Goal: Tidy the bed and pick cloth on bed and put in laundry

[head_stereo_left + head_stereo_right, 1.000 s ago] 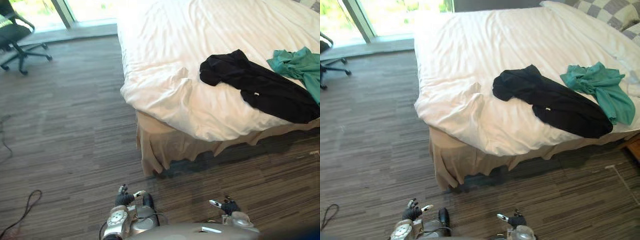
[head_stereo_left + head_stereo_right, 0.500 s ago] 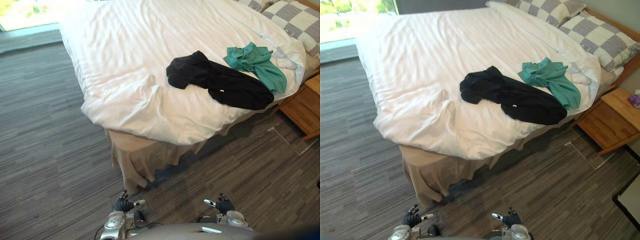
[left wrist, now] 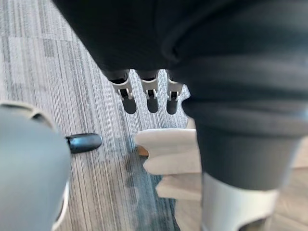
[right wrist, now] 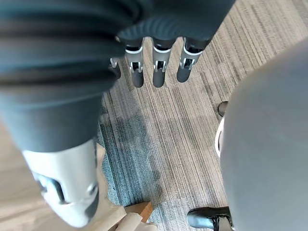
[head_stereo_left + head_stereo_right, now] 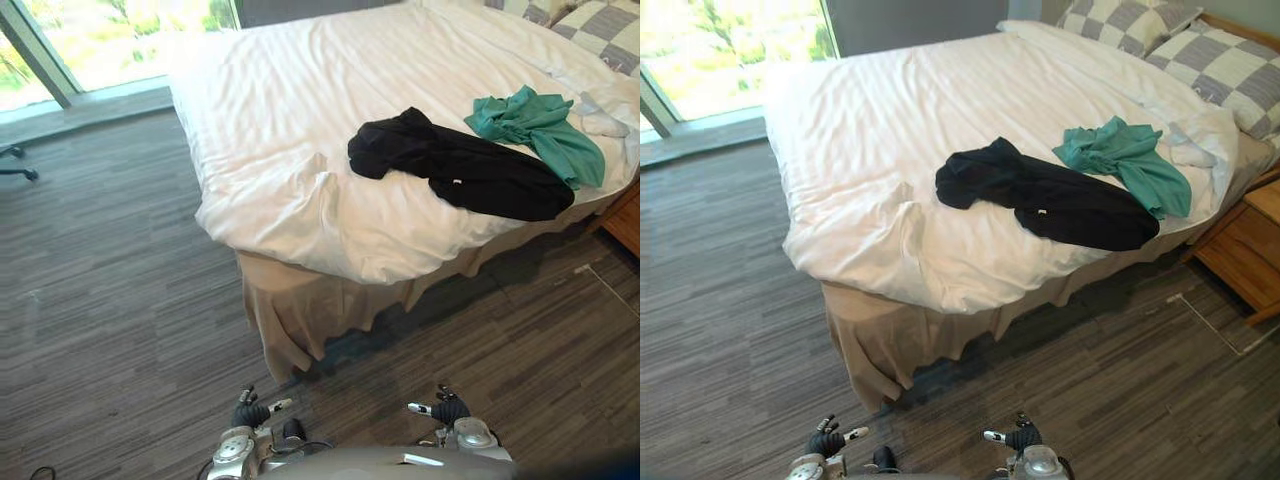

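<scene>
Whole view sits further left than half a second ago, so that is camera swing, not objects moving: black cloth lies in the same spot on the bed, along its near side edge, and teal cloth touches it on the pillow-end side. Left hand and right hand stay low over the floor, short of the bed's near corner. Their fingers are loosely straight and hold nothing. Judgement: robot is scanning, no pickup begun, and it must close on that side edge to reach either cloth.
</scene>
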Robot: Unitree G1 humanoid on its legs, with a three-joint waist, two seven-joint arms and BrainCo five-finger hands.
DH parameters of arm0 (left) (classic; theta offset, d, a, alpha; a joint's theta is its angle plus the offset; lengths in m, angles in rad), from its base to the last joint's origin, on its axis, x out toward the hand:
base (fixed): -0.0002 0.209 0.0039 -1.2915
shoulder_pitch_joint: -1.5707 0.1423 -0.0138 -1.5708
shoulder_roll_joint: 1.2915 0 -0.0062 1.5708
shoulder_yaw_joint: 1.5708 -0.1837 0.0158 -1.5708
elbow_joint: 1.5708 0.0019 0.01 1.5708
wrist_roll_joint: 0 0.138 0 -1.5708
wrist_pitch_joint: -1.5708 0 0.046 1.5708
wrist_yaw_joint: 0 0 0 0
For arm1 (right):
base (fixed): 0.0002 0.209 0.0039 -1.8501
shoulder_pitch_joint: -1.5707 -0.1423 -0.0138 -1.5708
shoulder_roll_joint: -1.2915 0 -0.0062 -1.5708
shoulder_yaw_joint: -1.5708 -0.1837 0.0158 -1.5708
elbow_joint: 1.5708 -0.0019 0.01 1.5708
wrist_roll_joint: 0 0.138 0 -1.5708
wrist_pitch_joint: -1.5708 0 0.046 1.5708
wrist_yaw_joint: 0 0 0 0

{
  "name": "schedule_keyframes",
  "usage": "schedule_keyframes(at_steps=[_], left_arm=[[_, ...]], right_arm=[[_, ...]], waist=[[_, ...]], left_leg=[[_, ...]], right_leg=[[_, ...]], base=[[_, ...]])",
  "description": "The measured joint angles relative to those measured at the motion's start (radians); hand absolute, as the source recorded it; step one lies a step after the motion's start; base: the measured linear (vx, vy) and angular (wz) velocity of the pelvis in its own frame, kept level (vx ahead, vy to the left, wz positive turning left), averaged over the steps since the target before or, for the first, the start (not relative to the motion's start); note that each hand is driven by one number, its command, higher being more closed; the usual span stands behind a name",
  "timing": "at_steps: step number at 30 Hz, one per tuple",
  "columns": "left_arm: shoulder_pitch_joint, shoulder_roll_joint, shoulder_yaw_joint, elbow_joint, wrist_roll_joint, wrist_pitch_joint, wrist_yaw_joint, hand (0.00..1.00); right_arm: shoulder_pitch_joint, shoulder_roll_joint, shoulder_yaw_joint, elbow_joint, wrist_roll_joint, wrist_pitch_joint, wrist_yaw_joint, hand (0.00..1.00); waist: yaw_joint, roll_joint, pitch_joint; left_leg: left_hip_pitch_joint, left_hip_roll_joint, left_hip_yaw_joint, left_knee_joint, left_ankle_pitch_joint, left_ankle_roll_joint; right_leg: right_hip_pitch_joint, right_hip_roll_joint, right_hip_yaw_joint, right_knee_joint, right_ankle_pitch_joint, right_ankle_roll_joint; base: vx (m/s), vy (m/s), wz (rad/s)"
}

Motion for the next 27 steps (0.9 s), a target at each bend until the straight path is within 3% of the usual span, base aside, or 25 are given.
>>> schedule_keyframes(at_steps=[2, 4, 5, 6, 7, 8, 10, 11, 12, 13, 14, 15, 16, 19, 21, 27], left_arm=[[0.000, 0.010, -0.009, -0.001, -0.001, 0.000, 0.000, 0.00], [0.004, 0.032, -0.017, -0.003, -0.012, 0.000, -0.001, 0.00], [0.003, 0.029, -0.026, -0.003, -0.029, 0.001, 0.004, 0.00], [0.004, 0.037, -0.031, 0.001, -0.029, 0.002, 0.007, 0.00], [0.002, 0.045, -0.046, -0.001, -0.028, 0.002, 0.006, 0.00], [-0.001, 0.059, -0.057, -0.002, -0.028, 0.002, 0.008, 0.00], [-0.002, 0.069, -0.058, -0.002, -0.027, 0.002, 0.007, 0.00], [-0.007, 0.071, -0.057, -0.002, -0.027, 0.002, 0.007, 0.00], [-0.009, 0.073, -0.057, -0.002, -0.027, 0.001, 0.007, 0.00], [-0.004, 0.080, -0.057, -0.001, -0.026, 0.001, 0.007, 0.00], [-0.004, 0.089, -0.052, 0.000, -0.027, 0.001, 0.007, 0.00], [-0.009, 0.076, -0.045, 0.005, -0.027, 0.001, 0.008, 0.00], [0.002, 0.059, -0.043, 0.004, -0.019, -0.001, 0.006, 0.00], [0.007, 0.025, -0.035, 0.010, -0.018, -0.001, 0.006, 0.00], [0.005, 0.009, -0.037, 0.010, -0.018, -0.001, 0.006, 0.00], [0.009, 0.018, -0.037, 0.008, -0.030, -0.001, 0.001, 0.00]], right_arm=[[0.004, 0.005, -0.018, 0.000, 0.000, 0.000, 0.000, 0.00], [0.024, 0.029, -0.069, 0.001, 0.002, 0.002, -0.001, 0.00], [0.011, 0.010, -0.087, -0.010, 0.007, 0.002, 0.000, 0.00], [0.006, 0.013, -0.087, -0.019, 0.005, 0.003, 0.001, 0.00], [0.006, 0.013, -0.091, -0.028, 0.006, 0.001, 0.001, 0.00], [0.007, 0.020, -0.098, -0.031, 0.005, 0.001, 0.004, 0.00], [0.011, 0.025, -0.099, -0.031, 0.006, 0.000, 0.004, 0.00], [0.009, 0.027, -0.099, -0.032, 0.005, 0.001, 0.004, 0.00], [0.009, 0.030, -0.098, -0.032, 0.005, 0.001, 0.004, 0.00], [0.014, 0.035, -0.097, -0.032, 0.005, 0.001, 0.006, 0.00], [0.015, 0.042, -0.097, -0.027, 0.005, 0.003, 0.009, 0.00], [0.008, 0.033, -0.098, -0.019, 0.005, 0.005, 0.010, 0.00], [0.008, 0.022, -0.097, -0.021, 0.004, 0.004, 0.009, 0.00], [0.005, -0.007, -0.100, -0.020, 0.006, 0.004, 0.010, 0.00], [0.007, -0.008, -0.098, -0.018, 0.006, 0.004, 0.008, 0.00], [0.010, 0.001, -0.105, -0.010, 0.009, 0.003, -0.004, 0.00]], waist=[[0.002, -0.014, -0.005], [0.003, -0.060, -0.021], [0.004, -0.030, 0.000], [0.000, -0.030, 0.003], [-0.002, -0.008, 0.016], [-0.002, -0.025, 0.022], [-0.002, -0.037, 0.023], [-0.003, -0.036, 0.023], [-0.002, -0.038, 0.022], [-0.002, -0.057, 0.020], [-0.001, -0.087, 0.020], [0.005, -0.072, 0.018], [0.002, -0.031, 0.013], [-0.001, 0.026, 0.005], [-0.007, 0.030, 0.004], [-0.018, 0.002, -0.007]], left_leg=[[-0.009, -0.006, -0.020, 0.001, -0.005, 0.001], [-0.006, -0.051, -0.030, 0.008, -0.070, 0.009], [0.010, -0.039, -0.074, 0.010, -0.060, 0.018], [0.016, -0.029, -0.085, 0.019, -0.074, 0.021], [0.034, 0.002, -0.110, 0.040, -0.074, 0.033], [0.043, 0.018, -0.126, 0.054, -0.089, 0.041], [0.042, 0.028, -0.160, 0.056, -0.096, 0.038], [0.041, 0.029, -0.174, 0.054, -0.099, 0.033], [0.041, 0.021, -0.177, 0.054, -0.101, 0.029], [0.043, -0.008, -0.184, 0.053, -0.107, 0.020], [0.060, -0.048, -0.185, 0.040, -0.113, 0.012], [0.078, -0.037, -0.180, 0.032, -0.117, 0.006], [0.078, -0.017, -0.170, 0.034, -0.126, -0.008], [0.096, 0.024, -0.156, 0.023, -0.144, -0.034], [0.120, 0.063, -0.154, 0.025, -0.157, -0.055], [0.129, 0.056, -0.151, 0.024, -0.160, -0.060]], right_leg=[[0.003, -0.009, -0.008, 0.000, -0.007, 0.007], [-0.003, -0.053, -0.015, 0.057, 0.005, 0.062], [-0.075, -0.064, 0.022, 0.253, 0.030, 0.079], [-0.122, -0.069, 0.056, 0.363, 0.068, 0.065], [-0.173, -0.059, 0.103, 0.477, 0.116, 0.048], [-0.189, -0.043, 0.137, 0.501, 0.057, 0.036], [-0.198, -0.015, 0.152, 0.403, 0.002, 0.032], [-0.195, 0.008, 0.164, 0.268, 0.011, 0.037], [-0.182, 0.014, 0.165, 0.181, 0.035, 0.048], [-0.178, 0.009, 0.166, 0.071, 0.121, 0.039], [-0.176, -0.012, 0.163, 0.035, 0.178, 0.001], [-0.160, -0.004, 0.164, 0.024, 0.168, 0.007], [-0.148, 0.021, 0.165, 0.003, 0.168, -0.001], [-0.128, 0.073, 0.164, -0.042, 0.162, -0.011], [-0.094, 0.111, 0.156, -0.051, 0.147, -0.035], [-0.071, 0.106, 0.141, -0.082, 0.147, -0.035]], base=[[0.04, -0.007, 0.21], [0.14, 0.078, 0.18], [0.14, 0.093, 0.16], [0.12, 0.076, 0.33], [0.14, 0.071, 0.59], [0.18, 0.051, 0.65], [0.18, 0.007, 0.65], [0.18, -0.023, 0.53], [0.22, -0.071, 0.41], [0.21, -0.134, 0.30], [0.22, -0.180, 0.11], [0.22, -0.187, -0.05], [0.15, -0.126, -0.23], [0.18, -0.112, -0.22], [0.19, -0.137, -0.04], [0.07, -0.007, 0.04]])
